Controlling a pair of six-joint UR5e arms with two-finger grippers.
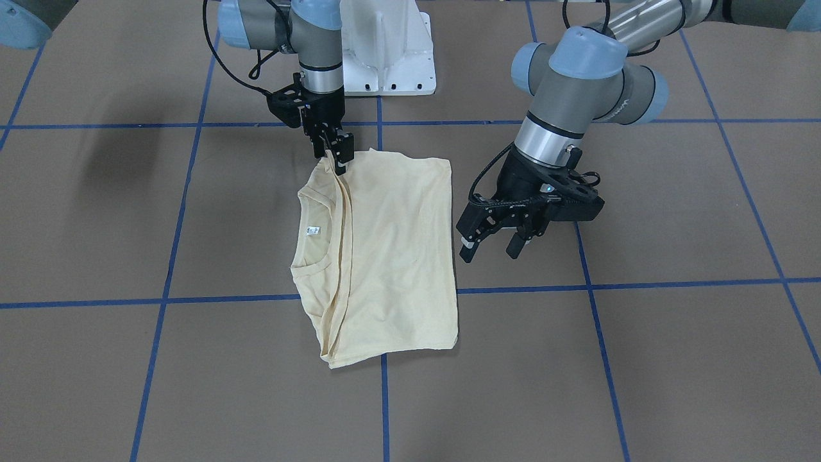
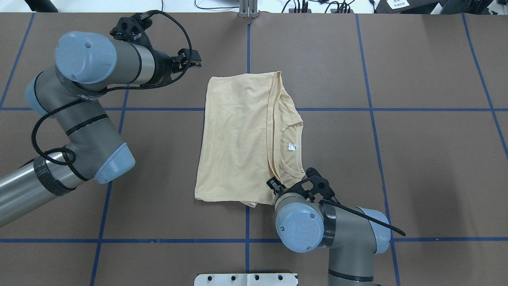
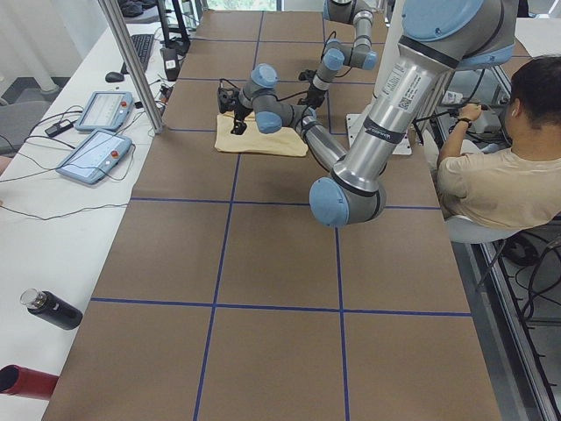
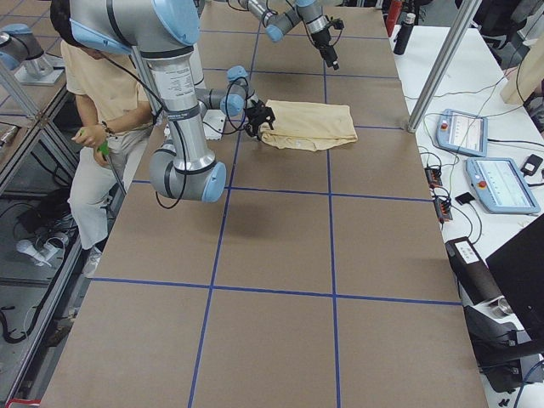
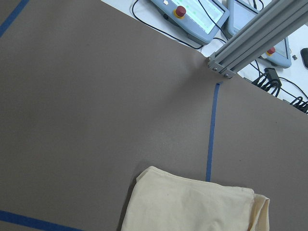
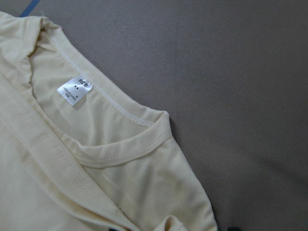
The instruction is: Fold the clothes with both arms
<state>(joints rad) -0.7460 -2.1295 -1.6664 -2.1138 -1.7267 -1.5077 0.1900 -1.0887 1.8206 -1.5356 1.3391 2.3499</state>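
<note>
The clothes are one pale cream-yellow shirt [image 1: 391,256] [image 2: 238,135], lying folded and flat at the table's middle. Its ribbed neckline and small white label [image 1: 312,231] [image 6: 74,90] face up. My right gripper [image 1: 333,157] points down at the shirt's corner nearest the robot. It looks open, its fingertips straddling the folded edge. In the overhead view its wrist hides all but one fingertip. My left gripper [image 1: 490,247] [image 2: 192,62] hangs open and empty above bare table, beside the shirt's other side and apart from it. The left wrist view shows only a corner of the shirt [image 5: 192,207].
The white pedestal base [image 1: 385,58] stands at the robot's edge of the table. Blue tape lines [image 2: 248,59] grid the brown surface. Control pendants [image 3: 92,153] [image 5: 192,12] and an aluminium post [image 5: 260,38] line the far side. A seated person [image 3: 500,175] is beside the robot.
</note>
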